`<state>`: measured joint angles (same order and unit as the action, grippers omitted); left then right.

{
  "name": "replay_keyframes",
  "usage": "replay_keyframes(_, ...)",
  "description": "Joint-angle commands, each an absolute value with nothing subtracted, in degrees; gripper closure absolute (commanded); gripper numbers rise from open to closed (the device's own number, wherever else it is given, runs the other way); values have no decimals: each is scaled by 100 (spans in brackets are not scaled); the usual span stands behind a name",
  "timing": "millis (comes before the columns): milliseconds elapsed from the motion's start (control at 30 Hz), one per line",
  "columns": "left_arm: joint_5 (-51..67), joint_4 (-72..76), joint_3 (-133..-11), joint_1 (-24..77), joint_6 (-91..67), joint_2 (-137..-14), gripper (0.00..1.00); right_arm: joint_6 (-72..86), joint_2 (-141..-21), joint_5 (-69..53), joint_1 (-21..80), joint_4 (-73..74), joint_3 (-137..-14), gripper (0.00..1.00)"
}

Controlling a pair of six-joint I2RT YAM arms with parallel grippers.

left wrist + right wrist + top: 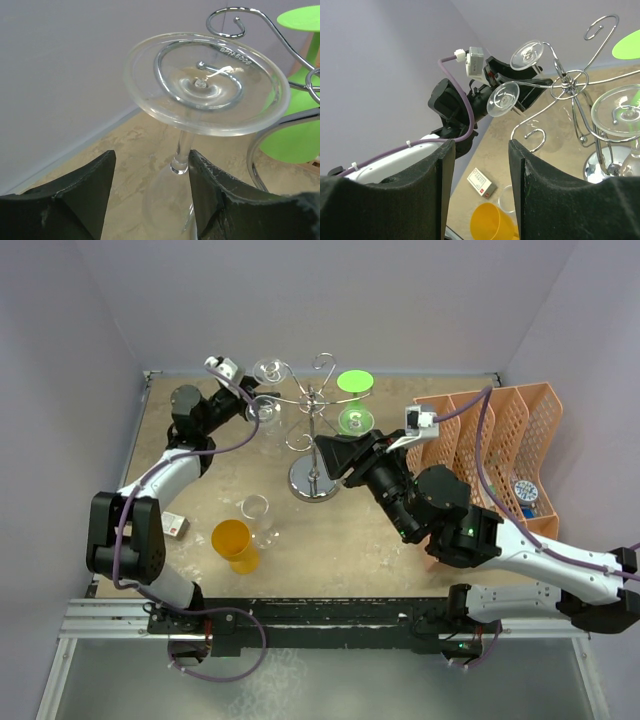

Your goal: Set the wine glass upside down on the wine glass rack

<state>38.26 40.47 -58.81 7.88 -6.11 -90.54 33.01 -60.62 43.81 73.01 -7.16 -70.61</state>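
Left gripper raised, spread — flanking wine glass stem.

Boxed in on three sides by plain pale-lilac walls: back wall, left wall, right wall. Floored by a table with a mottled tan top, paler in patches. Edged along the back by a thin whitish strip at the meeting of top and wall; seen again from the left wrist as a pale line under the lilac. Bounded at the near edge by a silver metal rail, slotted lengthwise. Past that, nearest the camera, a dull grey surface. Lit softly and evenly from above; faint, short shadows on the tan, brighter lilac at the back than at the sides.
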Motion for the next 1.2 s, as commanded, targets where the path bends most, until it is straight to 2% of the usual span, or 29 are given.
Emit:
replay_keyframes(0, 4261, 3641, -5861, 717, -127, -8683, 42, 3327, -5848, 4284, 7313, -818, -7283, 50)
replay_keyframes(133, 4551, 2783, -6100, 703, 270, -8684, 40, 3239, -5843, 4226, 7313, -729, -7378, 50)
replay_keyframes(333, 4442, 2238, -6194, 697, 565, -8544, 36, 3288, -5787, 4186, 7313, -712, -7346, 50)
replay_keyframes(800, 4632, 989, -6624, 290, 1322, -8393, 37, 3344, -5656, 4168, 7313, -776, -7221, 51)
replay_keyframes(933, 4439, 1316, -6694, 271, 1084, -8282, 37, 3338, -5615, 4175, 7315, -843, -7121, 50)
replay_keyframes(1167, 3709, 719, -6919, 264, 1151, -7873, 37, 3482, -5356, 4100, 7313, -946, -6884, 51)
